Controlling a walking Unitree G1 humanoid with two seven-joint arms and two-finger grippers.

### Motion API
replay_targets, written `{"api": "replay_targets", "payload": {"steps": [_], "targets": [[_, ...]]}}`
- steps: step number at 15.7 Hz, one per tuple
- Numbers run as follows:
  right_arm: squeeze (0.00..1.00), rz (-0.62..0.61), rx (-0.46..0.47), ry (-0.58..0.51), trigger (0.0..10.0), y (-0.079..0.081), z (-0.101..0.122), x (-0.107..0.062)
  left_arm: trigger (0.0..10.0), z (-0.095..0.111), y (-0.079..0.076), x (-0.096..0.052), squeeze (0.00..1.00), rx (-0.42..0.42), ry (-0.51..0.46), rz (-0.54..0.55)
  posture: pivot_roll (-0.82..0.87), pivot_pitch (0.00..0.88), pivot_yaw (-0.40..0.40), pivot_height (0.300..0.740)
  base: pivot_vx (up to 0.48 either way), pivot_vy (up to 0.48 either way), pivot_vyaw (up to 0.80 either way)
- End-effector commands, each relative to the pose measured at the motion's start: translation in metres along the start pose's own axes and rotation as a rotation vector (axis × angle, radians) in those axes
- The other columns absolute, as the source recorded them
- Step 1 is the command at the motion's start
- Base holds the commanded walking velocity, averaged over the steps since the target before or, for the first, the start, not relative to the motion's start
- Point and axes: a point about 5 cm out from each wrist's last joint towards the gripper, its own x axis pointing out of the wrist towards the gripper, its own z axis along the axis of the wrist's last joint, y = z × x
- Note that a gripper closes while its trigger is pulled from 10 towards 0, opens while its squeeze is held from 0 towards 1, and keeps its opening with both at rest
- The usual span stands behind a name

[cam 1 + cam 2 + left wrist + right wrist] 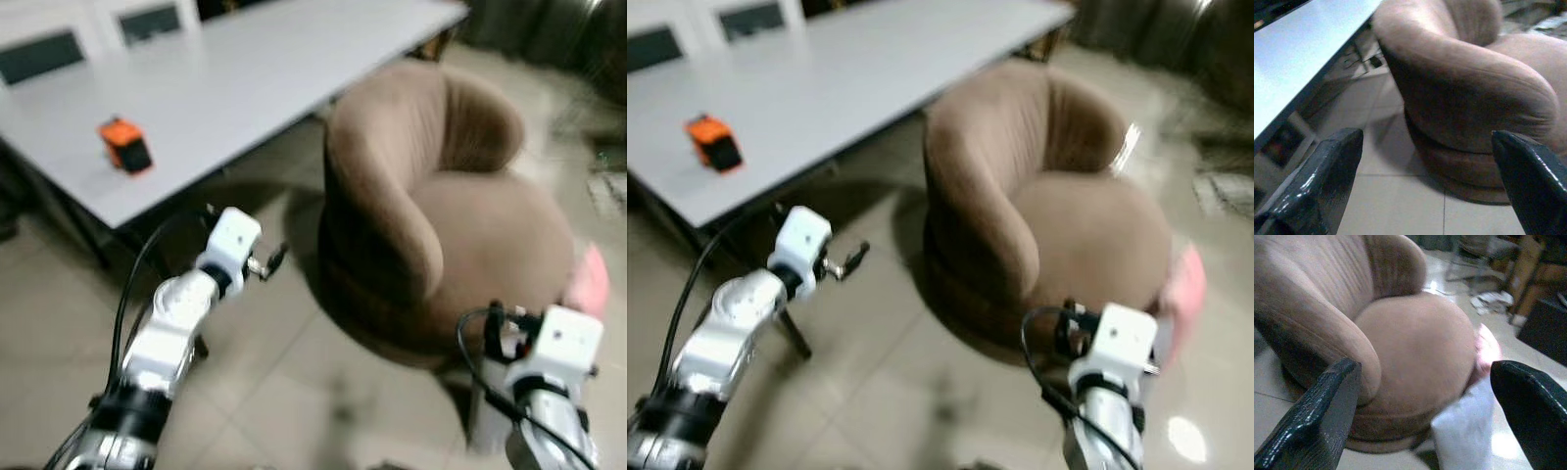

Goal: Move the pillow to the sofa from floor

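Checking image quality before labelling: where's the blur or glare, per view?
Eye views: soft motion blur overall, pink pillow smeared beside the brown sofa; glare spot on the floor tiles. Left wrist view: sheen on the white table, fingers fairly sharp. Right wrist view: blurred background, pillow washed out.

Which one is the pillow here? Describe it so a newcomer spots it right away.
Start at the big brown armchair beside the long white table. Go to the chair's far side from the table, down at the tiled floor: the pillow peeks out against the seat's rounded edge. It is the only pink thing around, soft and pale beside the brown upholstery.
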Motion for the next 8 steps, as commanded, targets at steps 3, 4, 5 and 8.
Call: {"api": "replay_targets", "payload": {"steps": [3, 4, 5, 8], "targets": [[0.0, -0.015, -0.053, -0.006, 10.0, -0.005, 0.001, 0.001, 10.0, 0.0, -0.015, 0.002, 0.0, -0.034, -0.004, -0.029, 0.01, 0.035, 0.015, 0.74, 0.0, -0.32, -0.15], [0.0, 0.003, -0.08, -0.012, 10.0, -0.004, 0.002, 0.002, 10.0, -0.003, -0.015, 0.0, 0.0, -0.053, 0.011, -0.015, 0.01, 0.035, 0.015, 0.74, 0.0, 0.0, 0.0], [0.0, 0.036, -0.112, -0.007, 10.0, -0.003, 0.001, 0.005, 10.0, -0.007, -0.015, -0.002, 0.0, -0.07, 0.022, 0.0, 0.01, 0.036, 0.003, 0.74, 0.0, 0.0, 0.0], [0.0, 0.05, -0.112, -0.002, 10.0, -0.005, 0.002, 0.011, 10.0, -0.005, -0.012, -0.006, 0.0, -0.036, -0.021, 0.046, 0.02, 0.039, -0.022, 0.74, 0.0, 0.0, 0.0]]}}
